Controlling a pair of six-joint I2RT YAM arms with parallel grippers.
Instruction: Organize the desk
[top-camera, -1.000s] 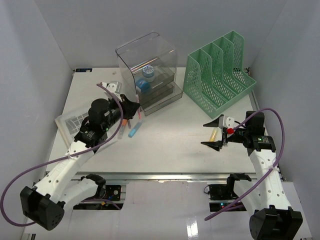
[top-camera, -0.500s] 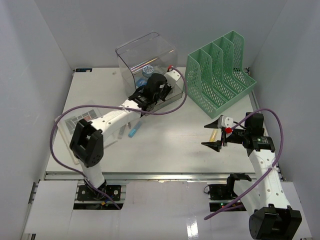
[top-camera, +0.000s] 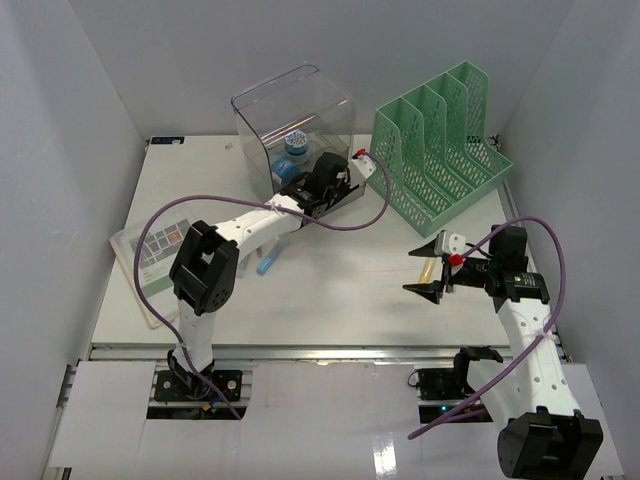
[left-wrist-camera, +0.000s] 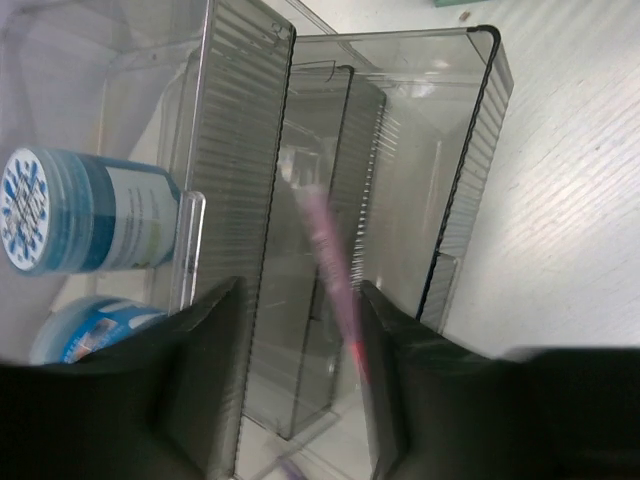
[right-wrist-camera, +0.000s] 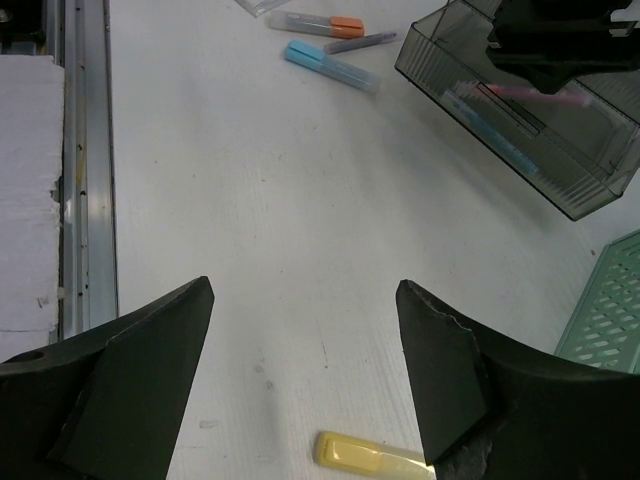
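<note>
Smoky drawer box at far edge with pink pen in its open drawer, green file rack far right corner, booklet left edge, blue highlighter mid, yellow highlighter toward right edge.

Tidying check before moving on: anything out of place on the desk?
Yes: yellow marker lies loose beneath right gripper; blue marker and orange-capped pen lie by the drawer box; booklet sits crooked at left.

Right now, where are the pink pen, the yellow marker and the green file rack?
pink pen (left-wrist-camera: 328, 262), left wrist view, mid-barrel.
yellow marker (right-wrist-camera: 370, 457), right wrist view, mid-barrel.
green file rack (top-camera: 440, 148), top view, middle divider.
</note>
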